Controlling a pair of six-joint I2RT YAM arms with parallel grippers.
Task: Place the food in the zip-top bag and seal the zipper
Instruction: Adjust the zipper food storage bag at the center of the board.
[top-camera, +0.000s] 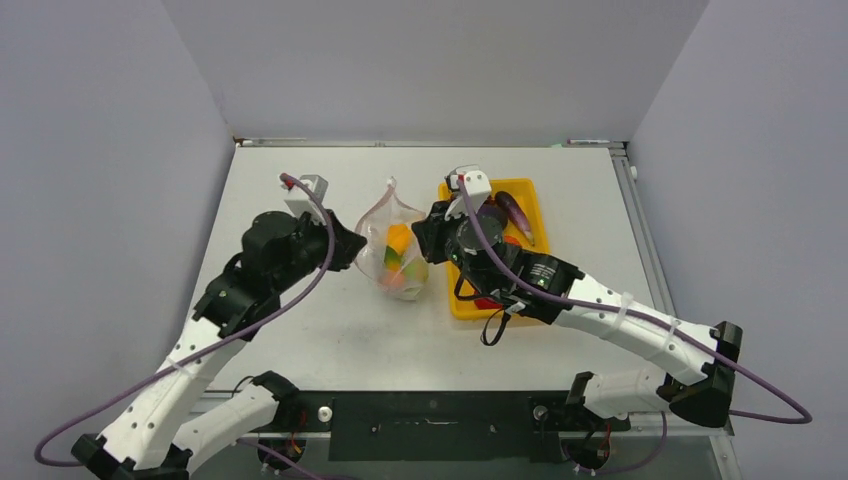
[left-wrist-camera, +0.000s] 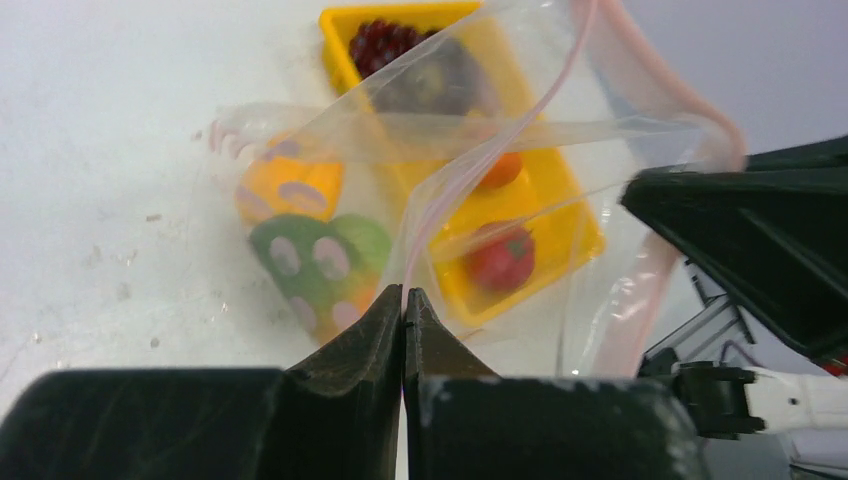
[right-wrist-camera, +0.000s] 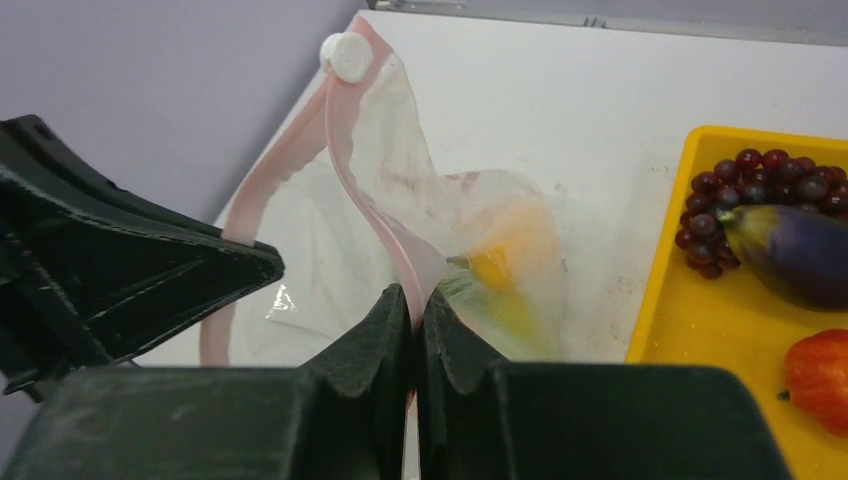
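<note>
The clear zip-top bag (top-camera: 384, 228) hangs above the table between both arms, mouth up, with orange (left-wrist-camera: 290, 190) and green (left-wrist-camera: 320, 262) food inside. My left gripper (left-wrist-camera: 404, 296) is shut on the pink zipper (left-wrist-camera: 425, 225) at the bag's left edge (top-camera: 360, 245). The right gripper (right-wrist-camera: 415, 297) pinches the same zipper (right-wrist-camera: 352, 190) from the other side (top-camera: 426, 236); a white slider (right-wrist-camera: 345, 55) sits at the strip's far end. Dark red grapes (right-wrist-camera: 760, 185), a purple eggplant (right-wrist-camera: 790, 250) and a red piece (right-wrist-camera: 825, 365) lie outside the bag.
A yellow tray (top-camera: 530, 195) holding the loose food sits right of the bag, partly under my right arm. The two grippers are close together across the bag. Grey walls enclose the table on three sides.
</note>
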